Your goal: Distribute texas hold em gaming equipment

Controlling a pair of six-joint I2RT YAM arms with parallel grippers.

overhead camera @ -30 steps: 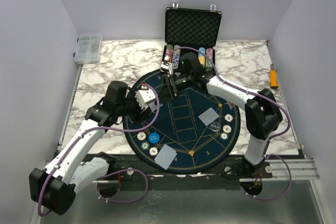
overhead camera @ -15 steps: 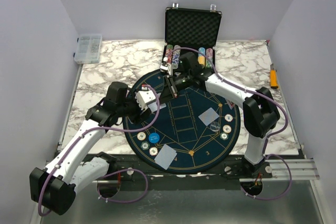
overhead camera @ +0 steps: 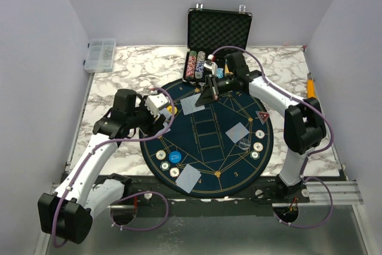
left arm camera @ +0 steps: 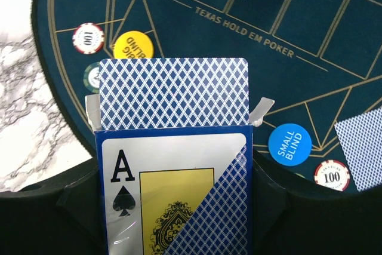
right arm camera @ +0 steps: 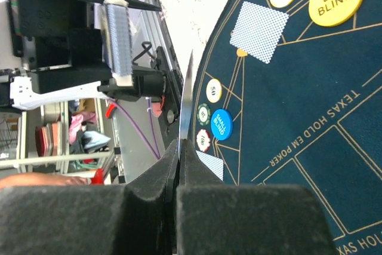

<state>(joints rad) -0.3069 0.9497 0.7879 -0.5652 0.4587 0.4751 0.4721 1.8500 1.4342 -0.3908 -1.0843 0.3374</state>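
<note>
card (right arm camera: 190,91) pinched edge-on in right gripper (right arm camera: 179,162); left gripper (left arm camera: 174,210) clasps card box (left arm camera: 179,165).

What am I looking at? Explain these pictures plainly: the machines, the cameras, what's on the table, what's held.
Two white robot arms work at a marble table. One picture looks down from above; the other two come from a camera on each wrist. On the table lie a round blue poker mat, an open chip case, face-down cards, and small chips and blind discs. The left gripper holds an opened card box, its deck sticking out. The right gripper is shut on one playing card.
</note>
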